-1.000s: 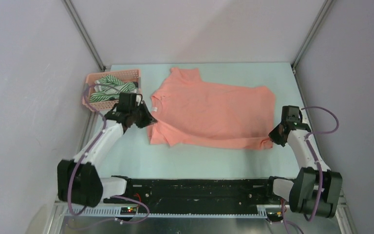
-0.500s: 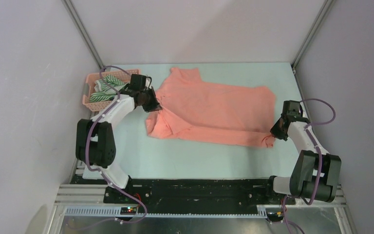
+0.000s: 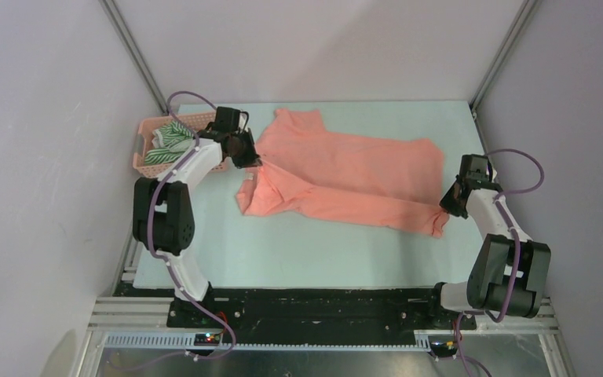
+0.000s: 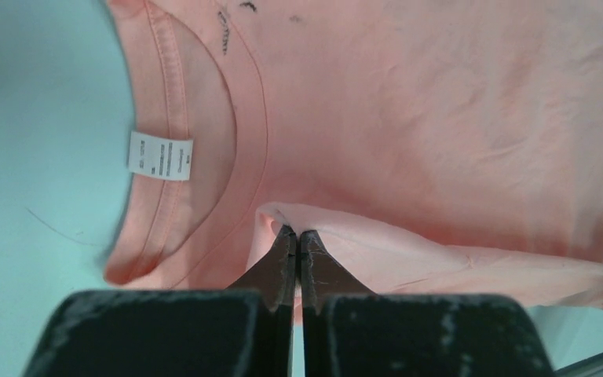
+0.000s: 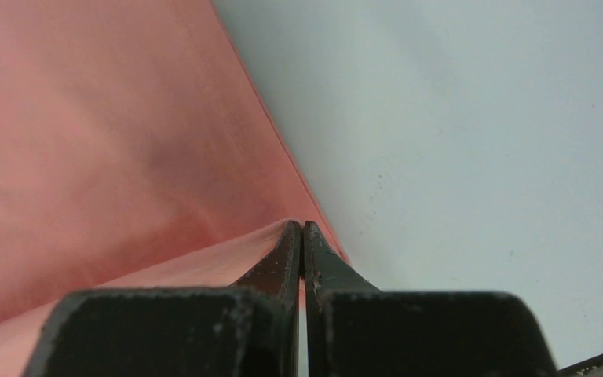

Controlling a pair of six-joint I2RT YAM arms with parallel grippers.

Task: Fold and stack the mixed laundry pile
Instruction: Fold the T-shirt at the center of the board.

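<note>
Evidently the shirt (image 3: 345, 177), spread on the counter (image 3: 322, 251), is mid-fold: left fingers (image 4: 286, 259) are clamped on its near edge by the collar, right fingers (image 5: 286, 255) on its hem corner, and next both must lay that edge evenly on the middle of the shirt before letting go.

Top cam sits high behind the arm bases, looking down over the whole counter (image 3: 322, 251). Left wrist cam peers past the left end effector (image 4: 299, 236), super close on the salmon-pink shirt (image 4: 440, 118). Right wrist cam looks past the right end effector (image 5: 304, 228) at the shirt's edge and the counter. All three share that shirt.
</note>
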